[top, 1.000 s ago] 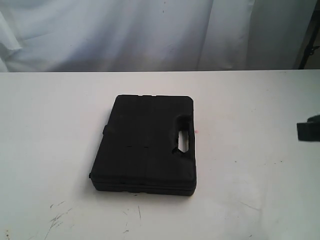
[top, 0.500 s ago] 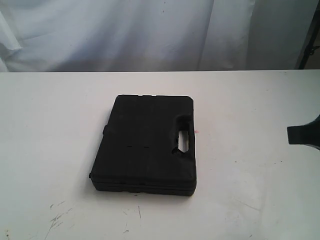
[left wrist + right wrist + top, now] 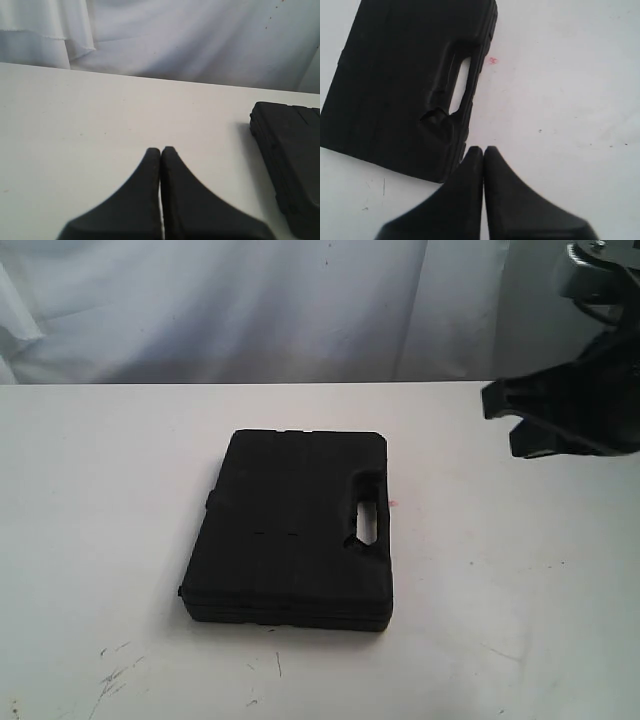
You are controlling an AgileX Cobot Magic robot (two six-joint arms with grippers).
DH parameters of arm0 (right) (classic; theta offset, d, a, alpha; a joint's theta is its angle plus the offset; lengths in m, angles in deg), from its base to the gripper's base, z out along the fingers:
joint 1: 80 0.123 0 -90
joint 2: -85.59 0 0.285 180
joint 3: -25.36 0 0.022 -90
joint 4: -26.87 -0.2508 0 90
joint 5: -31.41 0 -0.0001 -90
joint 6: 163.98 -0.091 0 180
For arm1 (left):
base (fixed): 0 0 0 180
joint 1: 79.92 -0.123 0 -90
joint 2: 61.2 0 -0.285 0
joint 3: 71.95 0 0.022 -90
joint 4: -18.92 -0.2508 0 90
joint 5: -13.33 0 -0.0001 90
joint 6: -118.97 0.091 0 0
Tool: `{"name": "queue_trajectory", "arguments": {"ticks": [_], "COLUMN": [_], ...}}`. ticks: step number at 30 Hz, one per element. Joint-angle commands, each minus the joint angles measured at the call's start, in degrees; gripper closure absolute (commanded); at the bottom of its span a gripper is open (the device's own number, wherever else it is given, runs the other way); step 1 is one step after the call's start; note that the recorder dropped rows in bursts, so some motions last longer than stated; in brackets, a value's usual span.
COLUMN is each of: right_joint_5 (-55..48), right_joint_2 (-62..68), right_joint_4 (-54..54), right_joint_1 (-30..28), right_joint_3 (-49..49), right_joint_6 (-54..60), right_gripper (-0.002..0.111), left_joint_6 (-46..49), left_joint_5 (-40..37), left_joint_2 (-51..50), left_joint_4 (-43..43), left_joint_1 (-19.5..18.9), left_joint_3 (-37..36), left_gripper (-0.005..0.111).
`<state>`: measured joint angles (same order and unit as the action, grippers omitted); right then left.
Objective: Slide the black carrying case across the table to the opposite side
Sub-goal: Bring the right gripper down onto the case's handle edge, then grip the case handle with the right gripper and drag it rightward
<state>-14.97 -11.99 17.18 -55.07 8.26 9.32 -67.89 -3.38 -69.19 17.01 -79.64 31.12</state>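
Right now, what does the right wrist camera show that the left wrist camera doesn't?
Only the right wrist view: the handle, the pink-red spot beside it, the shut right gripper. Only the left wrist view: the white curtain behind the table, the shut left gripper. Both: the black carrying case, just one edge of it in the left wrist view, flat on the white table.

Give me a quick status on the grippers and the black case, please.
Left gripper shut, empty. Right gripper shut, raised, off the case. Case flat on the table, untouched. Nothing in the way.
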Motion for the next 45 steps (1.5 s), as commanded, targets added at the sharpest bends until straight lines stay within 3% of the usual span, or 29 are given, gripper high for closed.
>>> {"name": "queue_trajectory", "arguments": {"ticks": [1, 18, 25, 28, 35, 38, 45], "right_joint_5": [-1.96, -8.25, -6.29, -5.87, -2.39, -0.56, -2.39], "right_joint_2": [7.08, 29.85, 34.64, 36.39, 38.85, 39.42, 43.74], "right_joint_4": [2.71, 2.81, 2.81, 2.81, 2.24, 0.66, 0.48], "right_joint_1": [1.91, 4.15, 7.03, 7.43, 7.43, 7.43, 7.43], "right_joint_3": [5.59, 22.72, 24.37, 24.37, 24.37, 24.46, 29.54], "right_joint_6": [-4.13, -8.69, -12.8, -12.8, -12.78, -12.78, -13.41], "right_gripper": [0.108, 0.108, 0.108, 0.1, 0.062, 0.057, 0.057], "left_joint_6": [0.14, 0.0, 0.09, 0.09, -0.02, -0.02, 0.1], "left_joint_5": [0.37, 0.37, 0.37, 0.37, 0.37, 0.37, 0.37], "left_joint_2": [0.21, 0.21, 0.21, 0.21, 0.21, 0.21, 0.21], "left_joint_4": [0.02, 0.02, 0.02, 0.02, 0.02, 0.02, 0.02], "left_joint_1": [0.27, 0.27, 0.27, 0.27, 0.27, 0.27, 0.27], "left_joint_3": [-0.29, -0.29, -0.29, -0.29, -0.29, -0.29, -0.29], "left_gripper": [0.107, 0.107, 0.107, 0.107, 0.107, 0.107, 0.107]}}
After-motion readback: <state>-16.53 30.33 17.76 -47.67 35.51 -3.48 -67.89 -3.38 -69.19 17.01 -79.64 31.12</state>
